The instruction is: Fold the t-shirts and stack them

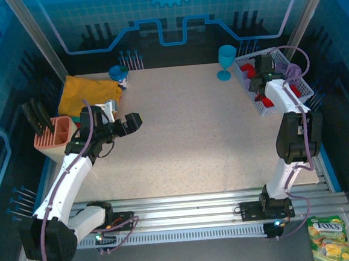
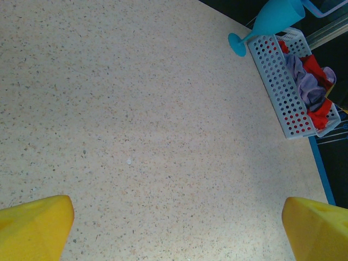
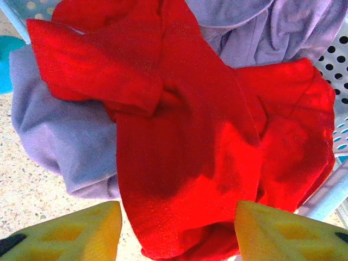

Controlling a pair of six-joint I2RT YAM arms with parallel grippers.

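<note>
You have the mustard shirt [image 1: 84,92] folded upper left, the red shirt [image 3: 179,136] and lavender shirt [image 3: 54,136] unfolded in the basket [image 2: 274,76]; the left gripper [image 2: 176,217] is wide open and empty, the right gripper [image 3: 176,223] astride the red, grip undeterminable.

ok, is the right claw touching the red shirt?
Cannot tell. Right wrist view: red shirt lies between the jaws of the right claw, but neither contact nor gap is plain.

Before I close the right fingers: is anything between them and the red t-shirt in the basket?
Nothing visible does. The red t-shirt reaches between the open right fingers; the lavender t-shirt lies bunched beside and behind it, not in front.
</note>
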